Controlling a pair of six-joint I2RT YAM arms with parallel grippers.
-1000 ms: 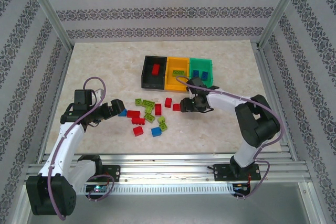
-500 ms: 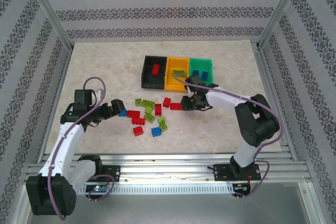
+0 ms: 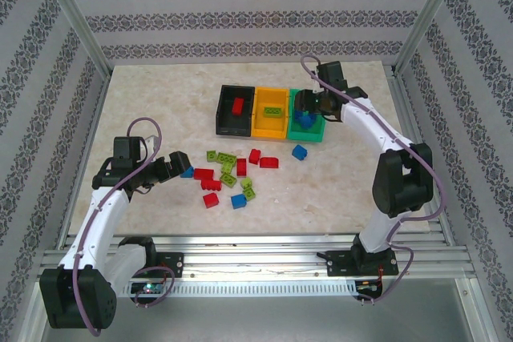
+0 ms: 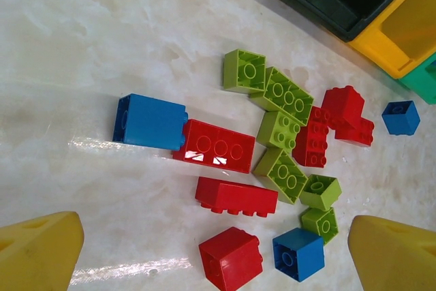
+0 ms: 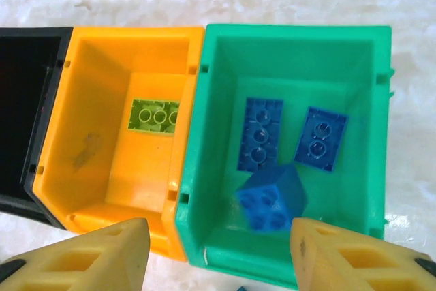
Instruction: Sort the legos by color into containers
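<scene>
Within teal bin (image 5: 293, 32), long blue brick (image 5: 259, 134) parallels sidewalls.

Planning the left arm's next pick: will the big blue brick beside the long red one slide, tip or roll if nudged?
Probably slides, not rolls: the blue brick is boxy and the tabletop looks glossy. Likely rigid, light plastic. It seems to touch the long red brick, so a nudge may shift both.
</scene>
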